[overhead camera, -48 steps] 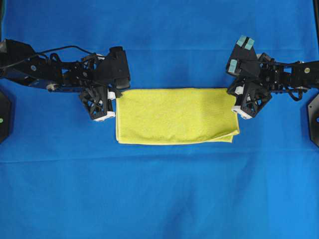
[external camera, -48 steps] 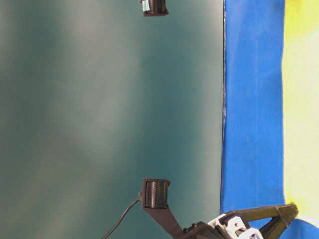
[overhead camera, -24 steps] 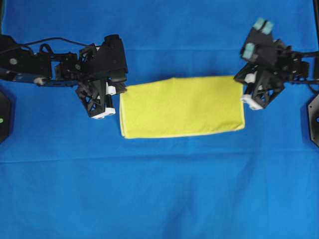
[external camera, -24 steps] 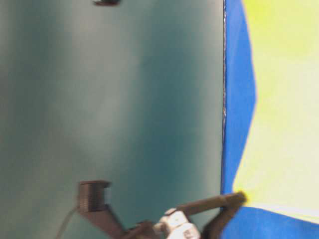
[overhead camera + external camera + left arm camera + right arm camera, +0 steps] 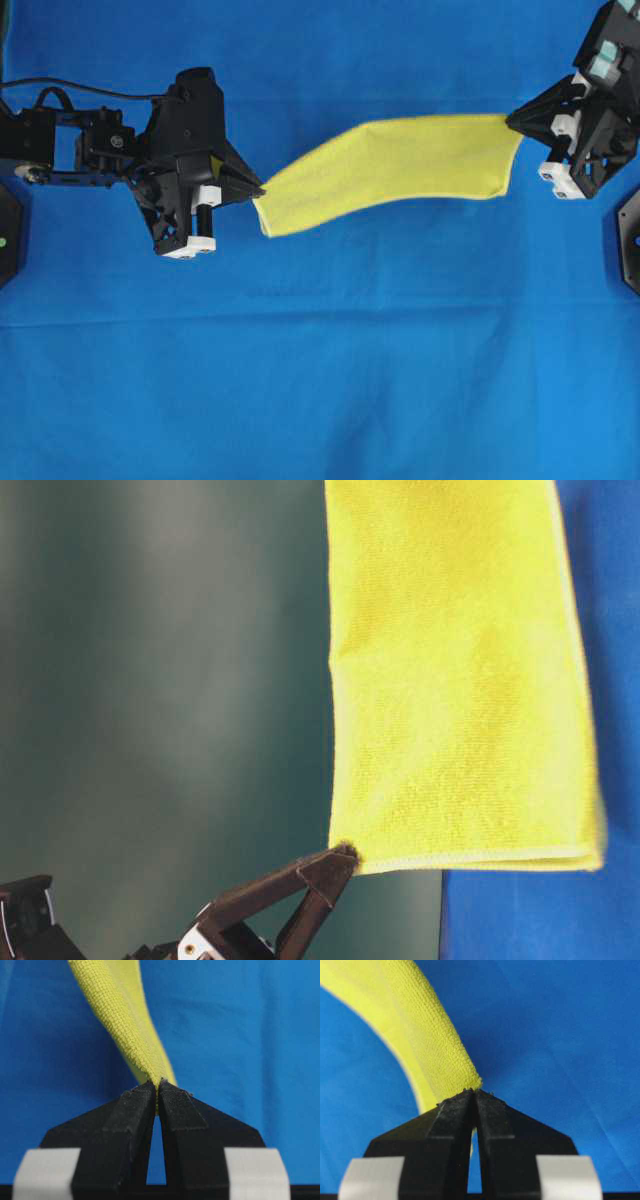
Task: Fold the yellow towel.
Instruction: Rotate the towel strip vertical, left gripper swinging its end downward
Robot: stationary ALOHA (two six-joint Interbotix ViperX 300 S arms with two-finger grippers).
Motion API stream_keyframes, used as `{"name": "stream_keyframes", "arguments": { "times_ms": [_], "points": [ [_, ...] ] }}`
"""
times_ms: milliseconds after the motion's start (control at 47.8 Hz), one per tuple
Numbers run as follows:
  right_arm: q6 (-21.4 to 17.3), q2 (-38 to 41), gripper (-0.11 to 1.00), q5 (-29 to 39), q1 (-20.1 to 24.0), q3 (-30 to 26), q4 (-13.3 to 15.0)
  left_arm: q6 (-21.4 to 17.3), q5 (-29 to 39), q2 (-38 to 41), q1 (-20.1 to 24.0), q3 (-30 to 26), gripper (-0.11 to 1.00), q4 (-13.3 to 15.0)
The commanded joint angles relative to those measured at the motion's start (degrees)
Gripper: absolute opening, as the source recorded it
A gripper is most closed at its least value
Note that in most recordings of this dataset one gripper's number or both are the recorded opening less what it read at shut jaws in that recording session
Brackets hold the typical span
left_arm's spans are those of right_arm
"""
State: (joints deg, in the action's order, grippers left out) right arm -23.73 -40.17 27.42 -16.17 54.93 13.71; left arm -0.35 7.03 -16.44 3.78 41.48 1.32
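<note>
Yellow towel (image 5: 395, 165) hangs between left tool (image 5: 260, 187) and right tool (image 5: 510, 120) (both clamped).

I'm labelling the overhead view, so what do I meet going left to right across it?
Left arm → left gripper → yellow towel → right gripper → right arm, all above the blue cloth.

Yellow towel (image 5: 395, 170) no longer flat on blue cloth (image 5: 320, 380): now lifted, hanging as doubled band stretched between both grippers, sagging in arc. Left gripper (image 5: 258, 188) farther left than second ago, fingertips pinched on towel's left corner. Right gripper (image 5: 512, 120) shifted up and toward right edge, pinching right corner. Table-level view: towel now fills upper frame, hanging against dark backdrop, formerly only low strip at edge.
</note>
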Motion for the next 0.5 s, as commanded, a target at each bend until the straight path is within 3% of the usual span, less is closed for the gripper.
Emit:
{"name": "stream_keyframes", "arguments": {
  "times_ms": [0, 272, 481],
  "points": [
    [-0.09, 1.05, 0.02, -1.05, -1.14, -0.97, 0.53, -0.09, -0.62, -0.79, -0.88, -1.32, 0.02, 0.00],
    [0.00, 6.24, 0.02, -7.21, -9.40, -2.55, 3.16, -0.53, -6.50, 1.14, -6.86, -2.72, 0.02, 0.00],
    [0.44, 13.89, 0.02, -15.12, -14.94, -6.50, 4.13, -1.05, -8.79, 6.94, -12.30, -8.61, 0.02, -0.09]
  ]
}}
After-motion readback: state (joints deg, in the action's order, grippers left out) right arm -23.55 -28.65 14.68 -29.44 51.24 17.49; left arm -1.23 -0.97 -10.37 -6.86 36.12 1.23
